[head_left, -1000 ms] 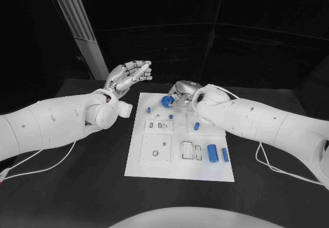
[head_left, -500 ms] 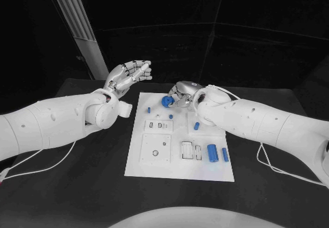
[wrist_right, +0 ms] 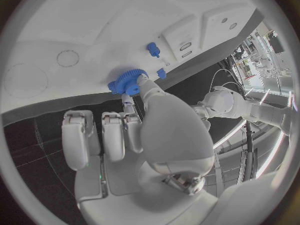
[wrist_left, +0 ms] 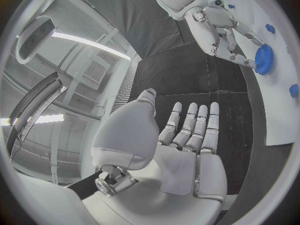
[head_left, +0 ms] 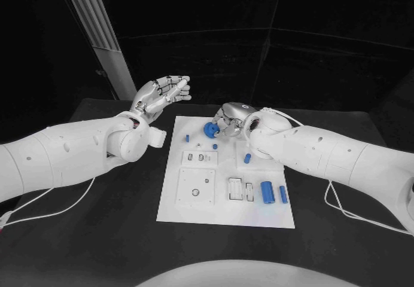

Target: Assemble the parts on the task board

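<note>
Right hand (head_left: 228,119) sits at the task board's (head_left: 226,215) far edge, about 12 o'clock on the board, pinching a blue toothed gear (head_left: 210,128) between thumb and fingertips; in the right wrist view the gear (wrist_right: 127,81) rests against the board's white face. Left hand (head_left: 162,94) is raised off the bench (head_left: 103,239) at about 10 o'clock from the board, palm sideways, fingers apart and lightly curled, holding nothing. The bench is matte black, with dark walls behind and a pale ribbed post (head_left: 103,48) at 11 o'clock. The board is a flat white plate with shallow rectangular recesses: a small double pocket (head_left: 200,158) near its centre, a larger square panel (head_left: 197,186) at 8 o'clock, and a narrow slot (head_left: 236,188) beside it. Two smooth blue cylinders (head_left: 267,192) lie side by side at 4 o'clock, and small blue pegs (head_left: 247,158) stand nearer the centre.
</note>
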`<state>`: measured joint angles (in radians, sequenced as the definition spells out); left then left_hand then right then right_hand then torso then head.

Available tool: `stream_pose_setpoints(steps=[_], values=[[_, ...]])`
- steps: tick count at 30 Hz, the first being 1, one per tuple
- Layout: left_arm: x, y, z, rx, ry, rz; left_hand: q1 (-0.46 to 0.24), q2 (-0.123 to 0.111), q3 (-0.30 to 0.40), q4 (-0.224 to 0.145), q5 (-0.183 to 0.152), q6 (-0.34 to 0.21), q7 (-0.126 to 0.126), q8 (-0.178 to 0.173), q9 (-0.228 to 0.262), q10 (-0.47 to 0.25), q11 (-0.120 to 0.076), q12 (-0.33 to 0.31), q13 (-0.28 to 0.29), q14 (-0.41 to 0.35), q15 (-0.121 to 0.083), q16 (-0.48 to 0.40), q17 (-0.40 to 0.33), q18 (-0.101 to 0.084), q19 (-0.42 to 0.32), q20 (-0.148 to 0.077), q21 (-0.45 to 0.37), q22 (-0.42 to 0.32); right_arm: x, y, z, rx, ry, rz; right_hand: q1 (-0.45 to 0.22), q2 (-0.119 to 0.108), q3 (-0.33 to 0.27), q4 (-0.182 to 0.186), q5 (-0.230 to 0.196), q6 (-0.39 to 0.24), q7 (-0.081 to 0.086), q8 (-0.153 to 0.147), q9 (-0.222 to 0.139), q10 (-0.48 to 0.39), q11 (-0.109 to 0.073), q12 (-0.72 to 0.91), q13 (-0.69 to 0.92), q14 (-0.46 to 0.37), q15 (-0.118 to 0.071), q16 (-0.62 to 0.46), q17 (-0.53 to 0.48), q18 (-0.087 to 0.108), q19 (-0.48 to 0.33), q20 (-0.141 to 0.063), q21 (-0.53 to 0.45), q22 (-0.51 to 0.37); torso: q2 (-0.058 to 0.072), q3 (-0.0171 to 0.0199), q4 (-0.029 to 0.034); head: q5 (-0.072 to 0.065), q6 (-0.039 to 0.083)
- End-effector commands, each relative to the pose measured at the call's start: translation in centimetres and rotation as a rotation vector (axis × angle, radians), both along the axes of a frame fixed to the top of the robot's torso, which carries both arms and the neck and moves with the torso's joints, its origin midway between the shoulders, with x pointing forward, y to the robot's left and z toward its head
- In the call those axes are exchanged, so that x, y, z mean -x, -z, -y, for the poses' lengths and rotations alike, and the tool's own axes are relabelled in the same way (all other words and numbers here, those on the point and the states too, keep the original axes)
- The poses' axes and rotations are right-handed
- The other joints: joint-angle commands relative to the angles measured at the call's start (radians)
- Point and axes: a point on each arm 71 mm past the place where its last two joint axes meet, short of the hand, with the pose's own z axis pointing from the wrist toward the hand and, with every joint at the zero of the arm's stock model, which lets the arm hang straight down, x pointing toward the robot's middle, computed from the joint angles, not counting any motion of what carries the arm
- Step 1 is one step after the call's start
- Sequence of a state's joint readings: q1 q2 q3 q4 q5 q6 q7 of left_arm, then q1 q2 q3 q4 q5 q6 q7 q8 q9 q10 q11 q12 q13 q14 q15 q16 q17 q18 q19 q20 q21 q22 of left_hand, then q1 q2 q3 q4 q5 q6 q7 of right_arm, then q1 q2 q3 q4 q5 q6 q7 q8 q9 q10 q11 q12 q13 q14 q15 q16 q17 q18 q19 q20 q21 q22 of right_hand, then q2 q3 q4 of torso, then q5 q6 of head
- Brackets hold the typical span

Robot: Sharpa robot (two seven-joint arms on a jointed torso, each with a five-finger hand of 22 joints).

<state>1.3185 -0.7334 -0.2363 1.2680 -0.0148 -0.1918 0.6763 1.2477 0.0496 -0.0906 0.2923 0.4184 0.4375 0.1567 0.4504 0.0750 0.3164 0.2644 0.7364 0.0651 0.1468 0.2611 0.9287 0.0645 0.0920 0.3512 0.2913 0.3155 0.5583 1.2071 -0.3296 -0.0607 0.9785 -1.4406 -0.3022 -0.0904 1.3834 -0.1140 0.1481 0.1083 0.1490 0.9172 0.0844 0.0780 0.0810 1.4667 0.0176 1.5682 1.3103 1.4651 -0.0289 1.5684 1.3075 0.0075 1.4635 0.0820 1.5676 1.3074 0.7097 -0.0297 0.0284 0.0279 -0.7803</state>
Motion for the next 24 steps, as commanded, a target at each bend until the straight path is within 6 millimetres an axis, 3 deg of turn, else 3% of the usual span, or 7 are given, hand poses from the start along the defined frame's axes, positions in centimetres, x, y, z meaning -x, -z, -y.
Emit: stream_pose_setpoints(steps=[1,24], values=[[0.30,-1.10,-0.04,0.054,0.015,0.138,0.001,0.009,-0.008,0.000,0.004,-0.005,0.138,0.007,-0.001,-0.008,0.001,0.006,0.000,-0.007,0.001,-0.003,0.000,-0.007,-0.008,-0.001,-0.003,-0.001,0.07,-0.15,-0.09,-0.014,-0.004,0.018,0.001,0.009,0.006,0.003,-0.001,0.006,0.002,0.003,-0.002,0.104,-0.009,0.003,0.260,0.106,-0.010,0.002,0.263,-0.007,0.107,-0.008,0.003,0.263,0.000,0.0000,-0.0005,-0.001,-0.001],[0.27,-1.09,0.00,0.054,0.016,0.137,0.001,0.009,-0.008,0.000,0.004,-0.006,0.138,0.008,-0.001,-0.008,0.001,0.007,0.000,-0.007,0.001,-0.003,0.000,-0.007,-0.009,-0.001,-0.004,-0.002,0.31,-0.80,-0.24,-0.066,-0.005,0.087,0.019,0.031,0.019,-0.003,0.006,0.013,0.010,0.001,-0.001,0.104,-0.005,0.003,0.260,0.106,-0.008,0.002,0.263,-0.007,0.107,-0.007,0.003,0.263,-0.001,-0.0004,0.0001,-0.006,0.001]])
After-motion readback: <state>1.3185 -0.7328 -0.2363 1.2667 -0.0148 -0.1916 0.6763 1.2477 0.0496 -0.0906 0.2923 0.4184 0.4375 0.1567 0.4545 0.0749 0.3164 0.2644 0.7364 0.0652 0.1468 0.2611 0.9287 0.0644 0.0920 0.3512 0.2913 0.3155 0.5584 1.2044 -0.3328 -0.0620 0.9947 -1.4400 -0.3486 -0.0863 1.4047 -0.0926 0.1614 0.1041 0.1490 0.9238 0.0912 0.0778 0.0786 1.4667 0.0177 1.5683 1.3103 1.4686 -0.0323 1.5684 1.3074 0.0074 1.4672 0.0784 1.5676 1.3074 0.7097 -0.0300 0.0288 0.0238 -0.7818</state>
